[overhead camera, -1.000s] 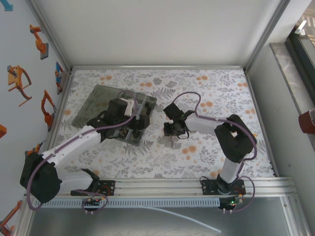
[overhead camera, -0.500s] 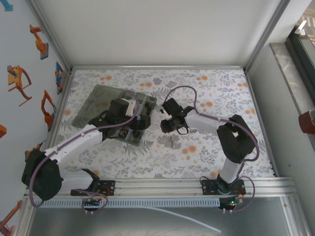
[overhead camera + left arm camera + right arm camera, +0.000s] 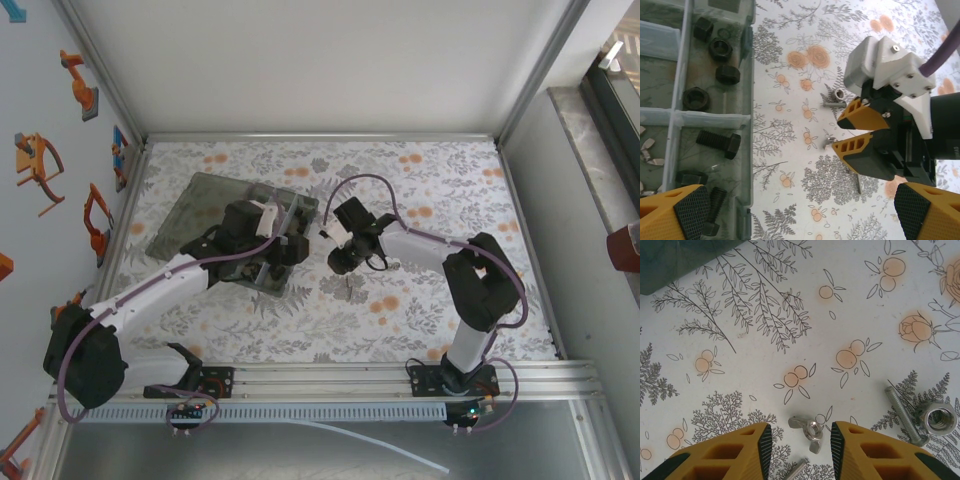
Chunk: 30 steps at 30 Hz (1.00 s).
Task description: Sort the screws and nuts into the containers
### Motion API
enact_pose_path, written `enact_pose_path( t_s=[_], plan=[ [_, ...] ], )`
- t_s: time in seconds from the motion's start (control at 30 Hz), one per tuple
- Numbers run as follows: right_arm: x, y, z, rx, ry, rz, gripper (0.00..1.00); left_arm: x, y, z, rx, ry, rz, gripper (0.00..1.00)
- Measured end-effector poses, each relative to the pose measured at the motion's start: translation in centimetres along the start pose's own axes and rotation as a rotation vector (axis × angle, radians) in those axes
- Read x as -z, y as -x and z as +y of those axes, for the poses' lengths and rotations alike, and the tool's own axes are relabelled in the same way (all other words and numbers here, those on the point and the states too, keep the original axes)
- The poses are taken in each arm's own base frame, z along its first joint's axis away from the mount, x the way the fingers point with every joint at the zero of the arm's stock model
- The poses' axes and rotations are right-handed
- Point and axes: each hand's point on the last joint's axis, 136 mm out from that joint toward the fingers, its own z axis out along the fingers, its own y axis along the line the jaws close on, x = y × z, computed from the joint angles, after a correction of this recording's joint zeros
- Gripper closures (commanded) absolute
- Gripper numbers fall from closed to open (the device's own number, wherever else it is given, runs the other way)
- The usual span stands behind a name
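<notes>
Since a second ago the left tool (image 3: 800, 215) has hardly stirred, hanging released over the containers (image 3: 710, 119); the right tool (image 3: 801, 450) has edged toward them, jaws parting; a silvery wing nut (image 3: 809, 430) lies on the surface (image 3: 765, 340) between its tips, ungrasped; best to lower squarely, centre it, then close slowly lest it skitter; no writing is legible.

On cloth (image 3: 765, 315) — silver screws (image 3: 902, 415): 2 | hex nut (image 3: 938, 417): 1 | wing nut (image 3: 809, 428): 1

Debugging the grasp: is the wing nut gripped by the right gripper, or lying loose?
Loose. The wing nut lies on the cloth between the right gripper's parted fingers, a gap showing on each side.
</notes>
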Motion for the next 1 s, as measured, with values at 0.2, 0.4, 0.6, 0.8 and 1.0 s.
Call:
enact_pose_path(
  t_s=[0.2, 0.4, 0.6, 0.8, 1.0],
  plan=[
    [-1.0, -1.4, 0.4, 0.055, 0.034, 0.060, 0.64, 0.3, 0.0, -1.1, -0.024, -0.040, -0.002, 0.03],
    [-2.0, -2.7, 0.2, 0.070, 0.034, 0.114, 0.64, 1.2, 0.7, -1.4, -0.035, -0.039, -0.038, 0.03],
    [-2.0, -2.6, -0.2, 0.081, 0.015, 0.115, 0.64, 1.5, 0.8, -1.4, -0.036, -0.040, -0.047, 0.03],
    [-2.1, -1.8, -0.3, 0.081, 0.012, 0.104, 0.70, 1.5, 0.8, -1.4, -0.036, -0.040, -0.047, 0.03],
    [-2.8, -1.4, 0.0, 0.061, 0.039, 0.106, 0.76, 1.5, 0.8, -1.4, -0.036, -0.040, -0.047, 0.03]
  ],
)
